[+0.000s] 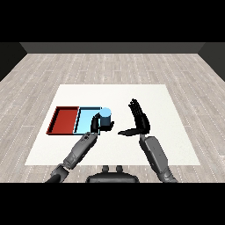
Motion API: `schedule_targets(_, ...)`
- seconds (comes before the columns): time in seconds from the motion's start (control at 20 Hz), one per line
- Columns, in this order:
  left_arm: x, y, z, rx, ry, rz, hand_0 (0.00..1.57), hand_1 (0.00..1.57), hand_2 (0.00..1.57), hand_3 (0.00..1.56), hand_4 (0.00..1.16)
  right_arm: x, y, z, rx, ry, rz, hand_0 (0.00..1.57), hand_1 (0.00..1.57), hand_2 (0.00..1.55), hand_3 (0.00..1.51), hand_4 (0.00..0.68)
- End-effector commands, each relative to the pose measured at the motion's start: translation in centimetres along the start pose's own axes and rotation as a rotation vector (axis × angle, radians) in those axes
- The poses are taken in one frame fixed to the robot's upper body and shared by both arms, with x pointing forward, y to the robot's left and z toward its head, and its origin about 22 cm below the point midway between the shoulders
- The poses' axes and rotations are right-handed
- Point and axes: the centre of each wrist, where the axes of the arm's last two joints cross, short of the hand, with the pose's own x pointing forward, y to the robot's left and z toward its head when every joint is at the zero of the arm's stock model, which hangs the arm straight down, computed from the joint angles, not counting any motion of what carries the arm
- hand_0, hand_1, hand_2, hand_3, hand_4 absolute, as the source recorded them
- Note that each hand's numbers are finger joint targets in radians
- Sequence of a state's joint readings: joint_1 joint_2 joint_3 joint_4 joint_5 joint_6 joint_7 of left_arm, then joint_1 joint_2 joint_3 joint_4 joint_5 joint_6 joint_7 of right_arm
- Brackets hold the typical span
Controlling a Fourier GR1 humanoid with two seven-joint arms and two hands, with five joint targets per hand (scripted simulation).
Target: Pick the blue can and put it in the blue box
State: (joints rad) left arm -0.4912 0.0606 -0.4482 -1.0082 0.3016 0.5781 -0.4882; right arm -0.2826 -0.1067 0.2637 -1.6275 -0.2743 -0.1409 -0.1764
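Two grey forearms come in from the lower corners, each cut off by the picture's bottom edge, so nothing shows above the elbows. Both look smooth and tube-shaped, ending in black, jointed fingers.

On the right, the right robot hand (139,121) is held up over the bench (176,132), touching nothing: its fingers stand straight and spread, pointing away, and the thumb sticks out sideways to the left, leaving a wide gap.

On the left, the left robot hand (95,123) is curled round the near side of the can (105,118), holding it. Its fingers hide the can's lower left part, and whether the can's base touches anything cannot be made out. A short upright cylinder, the can is light blue with a paler round top, and it sits at the right edge of the blue tray (85,115), over the tray's right wall.

Shallow and rectangular with a thin raised rim, the blue tray lies flat; its near right corner is hidden by the hand. Just left, the red tray (63,119), of like shape, lies touching it side by side.

White, matte and plain, the bench carries both trays. Beyond it stretches a floor (110,66) of pale grey planks, ending at a dark wall (110,47).
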Motion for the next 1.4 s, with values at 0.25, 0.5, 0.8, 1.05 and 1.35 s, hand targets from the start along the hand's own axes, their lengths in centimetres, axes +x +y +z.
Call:
schedule_targets(0.25,-0.5,8.3,-5.3,0.176,0.1,-0.171,1.53,1.53,1.55,1.48,1.13,2.7,-5.9,3.6,-0.135,-0.089,0.03,0.0,0.0,0.0,0.0,0.0)
schedule_targets(0.5,-2.9,9.6,-6.1,0.197,0.261,-0.315,1.56,1.56,1.54,1.46,1.09,1.4,-5.2,3.2,-0.151,-0.091,-0.008,0.0,0.0,0.0,0.0,0.0)
schedule_targets(0.8,-5.0,13.8,-5.8,0.128,0.412,-0.42,1.57,1.57,1.56,1.49,1.05,0.2,-6.3,2.0,-0.17,-0.073,-0.022,0.0,0.0,0.0,0.0,0.0)
schedule_targets(1.05,-6.8,10.8,-4.6,0.136,0.542,-0.473,1.57,1.57,1.57,1.45,0.98,-0.5,-7.1,2.6,-0.2,-0.049,-0.032,0.0,0.0,0.0,0.0,0.0)
schedule_targets(1.35,-7.8,11.4,-3.3,0.207,0.665,-0.43,1.15,1.15,1.14,1.06,0.89,-1.2,-8.7,2.9,-0.234,-0.039,-0.004,0.0,0.0,0.0,0.0,0.0)
